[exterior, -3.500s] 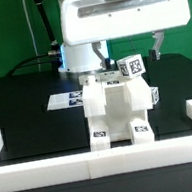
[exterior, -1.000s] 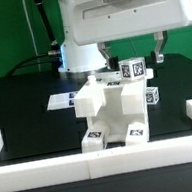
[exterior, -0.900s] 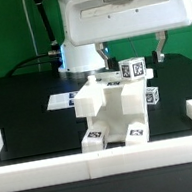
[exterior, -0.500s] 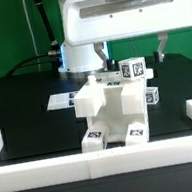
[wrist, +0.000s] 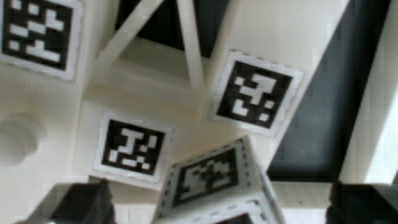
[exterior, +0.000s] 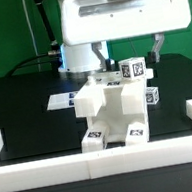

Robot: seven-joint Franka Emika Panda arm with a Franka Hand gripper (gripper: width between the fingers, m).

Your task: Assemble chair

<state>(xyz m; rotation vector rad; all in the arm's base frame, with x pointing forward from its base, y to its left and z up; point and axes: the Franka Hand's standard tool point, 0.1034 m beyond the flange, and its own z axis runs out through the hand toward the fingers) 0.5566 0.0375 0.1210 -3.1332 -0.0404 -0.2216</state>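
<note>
The partly built white chair (exterior: 112, 110) stands on the black table near the front rail, turned at an angle, with tags on its feet and side. A small tagged white post (exterior: 132, 69) sticks up from its top. My gripper (exterior: 128, 50) hangs just above it, open. One finger is on each side of the post and neither touches it. In the wrist view the chair's tagged faces (wrist: 249, 95) fill the picture. The tagged post (wrist: 222, 190) lies between the two dark fingertips (wrist: 80, 202) of the gripper (wrist: 222, 205).
A low white border rail (exterior: 105, 161) runs along the front, with raised ends at both sides. The marker board (exterior: 62, 100) lies flat behind the chair at the exterior view's left. The robot's base (exterior: 77, 56) stands behind.
Since 3.5 s ago the chair has turned to an angle and shifted toward the exterior view's left. In the last second the fingers have drawn slightly closer around the post.
</note>
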